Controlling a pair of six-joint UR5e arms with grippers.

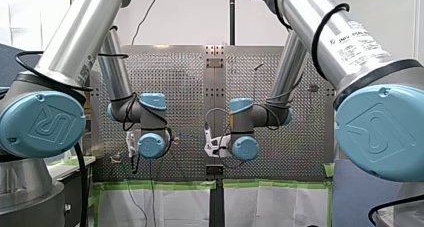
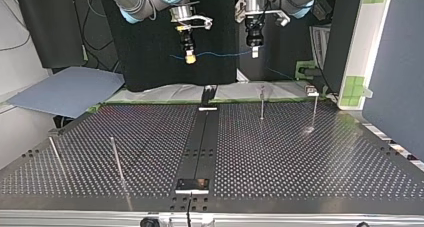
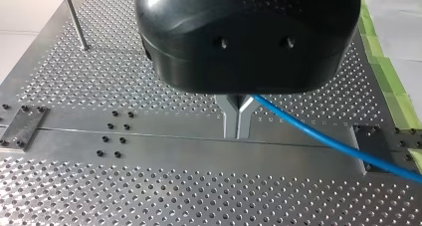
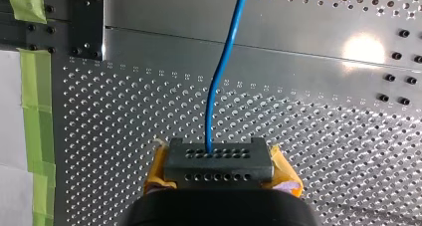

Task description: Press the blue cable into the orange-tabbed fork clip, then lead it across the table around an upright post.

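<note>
The perforated metal table (image 2: 280, 152) spreads out shiny and dotted, with a smooth strip down its middle. Our left gripper (image 3: 238, 134) pinches its tapered metal fingers together on the thin, glossy blue cable (image 3: 323, 135). Our right gripper (image 4: 219, 164), with yellow pads (image 4: 283, 171), clamps it too. The cable hangs strung between them, off the table. We see no orange-tabbed clip, so we judge that both the pressing and the routing round a slim upright post (image 2: 262, 103) are yet to do.

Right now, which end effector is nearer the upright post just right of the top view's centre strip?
Left. My left end effector hangs high, nearly above that post in the top view; my right end effector further toward that view's left.
</note>
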